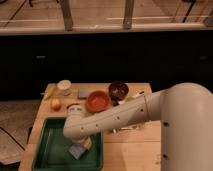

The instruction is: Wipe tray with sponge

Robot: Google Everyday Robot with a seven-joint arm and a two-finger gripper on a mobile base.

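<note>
The sponge [77, 151] lies inside the tray [47, 150], directly under the tool [80, 142], which hangs at the end of the white arm [120, 117] where the arm bends down over the tray's right half. The sponge touches the tray floor and sits close to the right rim, with the tool pressed against or just above its top. The arm's last link hides the join, so it cannot be told whether the tool is clenched on the sponge or released. The sponge is a small grey-blue block with a yellowish layer along its upper right side, and it sits slightly askew to the tray's edges. The tray is a wide, shallow, dark green rectangle with a raised rim, set at the near left corner of the wooden table [145, 150]. There is one tray and one sponge. Behind the tray stand two bowls, an orange bowl [97, 100] and a dark bowl [118, 90], close beside each other. Left of them lie one plain grey-blue square block [82, 93], one pale cup [64, 86] and one small round orange fruit [56, 104], all well apart from the sponge.
</note>
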